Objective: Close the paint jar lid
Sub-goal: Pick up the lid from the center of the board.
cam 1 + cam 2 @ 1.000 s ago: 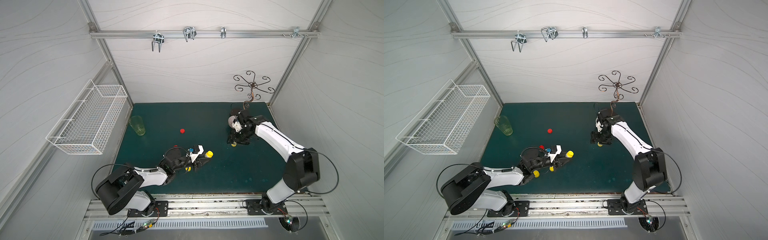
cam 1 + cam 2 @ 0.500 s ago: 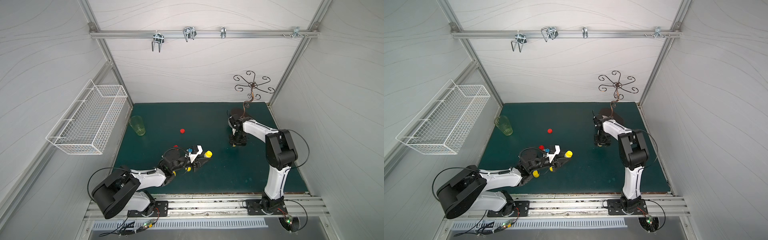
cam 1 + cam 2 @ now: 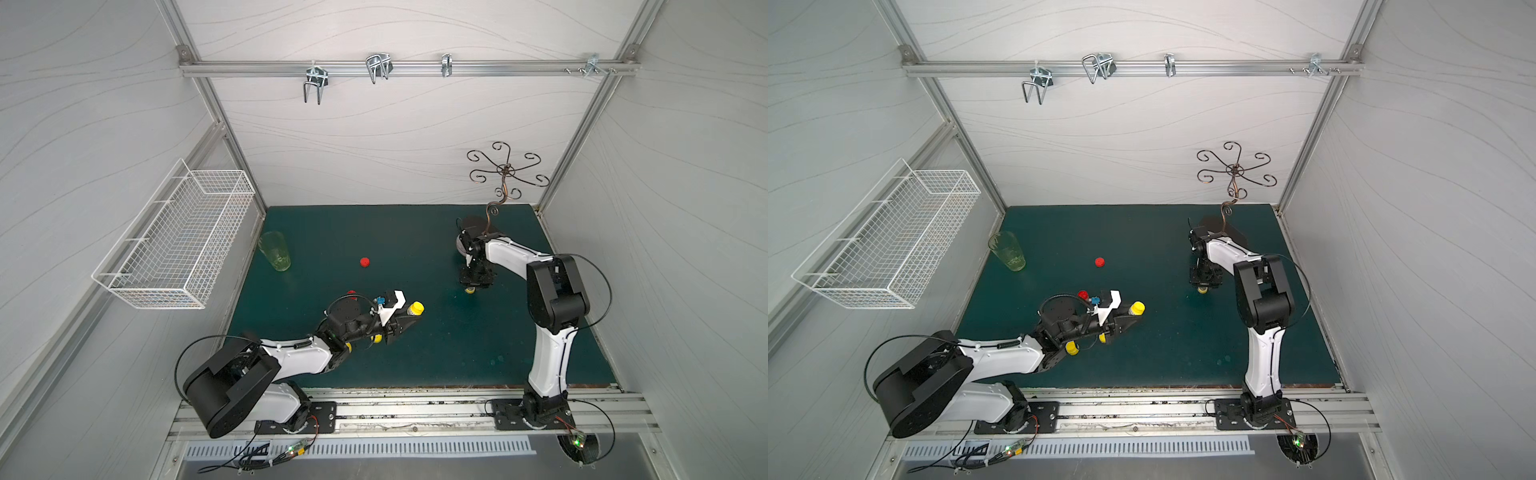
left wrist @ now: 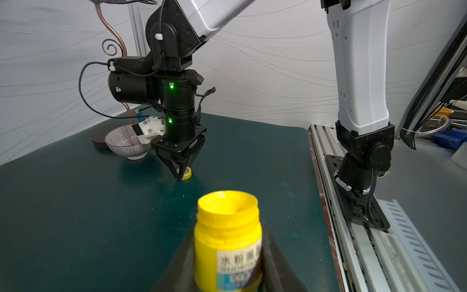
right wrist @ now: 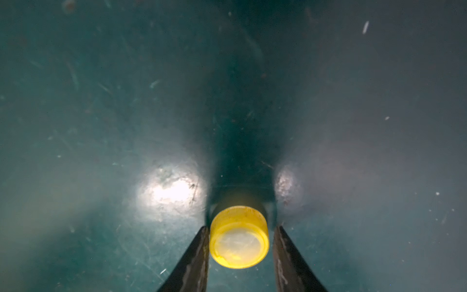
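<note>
My left gripper (image 4: 227, 252) is shut on the yellow paint jar (image 4: 227, 240), gripping its labelled body; the jar's mouth is uncovered. The jar (image 3: 414, 308) pokes out past the left gripper (image 3: 409, 318) near the mat's middle. The yellow lid (image 5: 238, 237) lies on the green mat between the fingers of my right gripper (image 5: 241, 228), which points straight down. One finger touches the lid's side and a thin gap shows at the other. In both top views the lid (image 3: 471, 290) (image 3: 1202, 290) peeks out under the right gripper (image 3: 473, 286).
A striped bowl (image 4: 126, 142) and a copper hook stand (image 3: 505, 170) sit behind the right gripper. A red cap (image 3: 365, 262) lies mid-mat and a green glass (image 3: 275, 251) stands at the left. Yellow jars (image 3: 1072, 348) sit under the left arm. A wire basket (image 3: 178, 245) hangs on the left wall.
The right arm has swung its elbow inward while its gripper stayed over the lid. The left arm and jar have not moved.
</note>
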`<state>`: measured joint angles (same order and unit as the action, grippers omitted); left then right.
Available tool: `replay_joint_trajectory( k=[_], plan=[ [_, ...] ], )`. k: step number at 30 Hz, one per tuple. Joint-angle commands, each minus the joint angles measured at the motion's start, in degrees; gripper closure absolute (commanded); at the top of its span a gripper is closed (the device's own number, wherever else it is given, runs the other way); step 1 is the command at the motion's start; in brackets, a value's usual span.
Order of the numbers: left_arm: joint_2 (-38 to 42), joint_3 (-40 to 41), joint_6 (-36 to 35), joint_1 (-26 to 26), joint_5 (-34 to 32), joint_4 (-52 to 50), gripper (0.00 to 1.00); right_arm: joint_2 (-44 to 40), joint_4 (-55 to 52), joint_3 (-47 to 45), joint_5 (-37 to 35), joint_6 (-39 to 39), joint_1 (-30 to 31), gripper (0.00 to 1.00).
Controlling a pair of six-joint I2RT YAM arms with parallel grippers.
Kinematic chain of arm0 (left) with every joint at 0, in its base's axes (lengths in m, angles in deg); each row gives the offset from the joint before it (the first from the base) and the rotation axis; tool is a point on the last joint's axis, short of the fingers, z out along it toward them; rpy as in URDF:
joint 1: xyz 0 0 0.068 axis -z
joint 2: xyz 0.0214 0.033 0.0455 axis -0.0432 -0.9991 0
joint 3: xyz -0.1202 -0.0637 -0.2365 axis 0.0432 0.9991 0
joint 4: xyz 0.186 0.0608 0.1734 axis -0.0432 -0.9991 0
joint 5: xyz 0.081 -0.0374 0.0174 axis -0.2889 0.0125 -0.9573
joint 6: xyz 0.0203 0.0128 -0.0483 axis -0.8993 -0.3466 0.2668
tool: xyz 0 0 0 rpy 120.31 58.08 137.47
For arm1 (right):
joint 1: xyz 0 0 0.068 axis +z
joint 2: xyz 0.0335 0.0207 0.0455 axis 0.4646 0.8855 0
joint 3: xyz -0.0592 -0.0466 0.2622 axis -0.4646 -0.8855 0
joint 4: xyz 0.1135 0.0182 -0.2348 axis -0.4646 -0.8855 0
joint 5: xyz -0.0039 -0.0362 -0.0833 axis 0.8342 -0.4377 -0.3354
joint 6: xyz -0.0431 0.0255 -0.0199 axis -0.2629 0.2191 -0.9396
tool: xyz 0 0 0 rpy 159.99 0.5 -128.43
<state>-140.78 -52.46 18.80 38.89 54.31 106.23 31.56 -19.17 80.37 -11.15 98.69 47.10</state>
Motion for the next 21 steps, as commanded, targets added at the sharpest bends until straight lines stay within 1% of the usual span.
replay_joint_trajectory(
  k=[1,3,5,7,12,17,21],
  plan=[
    [0.8,-0.3,-0.8,-0.2,-0.4,3.1,0.79,0.7,-0.1,-0.3,1.0,0.6,-0.5,0.62],
    [0.9,-0.3,-0.9,-0.3,-0.5,3.0,0.79,0.4,-0.5,-0.5,1.4,0.6,-0.5,0.62],
    [1.1,-0.1,-0.8,-0.3,-0.7,3.0,0.79,-0.1,-0.4,-1.1,2.2,0.6,-0.5,0.66],
    [1.2,-0.1,-0.8,-0.4,-0.7,3.1,0.79,-1.0,-0.7,-1.7,2.9,0.8,-0.5,0.67],
    [1.6,0.3,-0.8,-0.7,-1.1,3.5,0.79,-6.9,-1.3,-3.0,5.3,1.0,-0.5,0.69],
    [1.7,0.5,-1.2,-0.7,-1.7,3.5,0.79,-17.7,-2.5,-4.9,12.4,-0.2,-0.3,0.70],
    [1.3,0.4,-1.2,-0.7,-1.7,4.0,0.79,-25.0,-5.1,-4.7,21.4,-2.6,0.9,0.71]
  ],
)
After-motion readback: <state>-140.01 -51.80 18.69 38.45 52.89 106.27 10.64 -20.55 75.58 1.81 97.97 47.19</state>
